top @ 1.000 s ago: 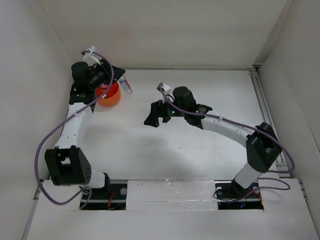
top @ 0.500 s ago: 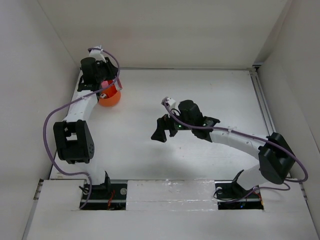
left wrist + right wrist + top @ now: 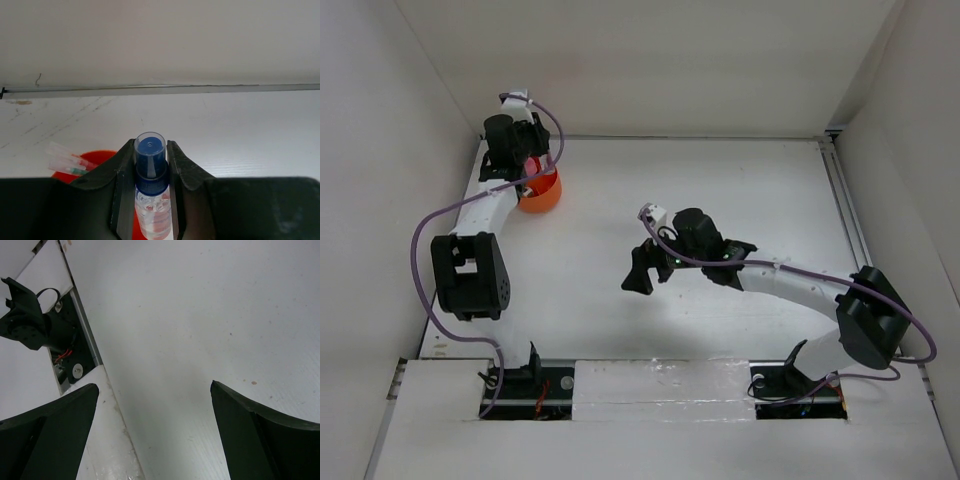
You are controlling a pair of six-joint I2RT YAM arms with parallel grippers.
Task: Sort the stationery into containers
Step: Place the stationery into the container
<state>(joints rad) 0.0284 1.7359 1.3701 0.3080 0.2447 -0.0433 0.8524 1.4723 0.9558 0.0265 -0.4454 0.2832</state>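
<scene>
In the top view, the round orange plastic tub (image 3: 546,195) stands at the far left of the white table (image 3: 720,190). The left gripper (image 3: 525,170) hangs right over it. The right gripper (image 3: 640,268) is near the table's middle, well apart from the tub.

In the left wrist view, the left gripper (image 3: 150,150) is pinching a clear plastic tube with a blue cap (image 3: 150,172). Beneath it the tub's rim (image 3: 97,156) shows, with plastic tubes (image 3: 67,161) inside; which compartment I cannot tell.

In the right wrist view, the right gripper (image 3: 155,385) is spread wide above the table.
</scene>
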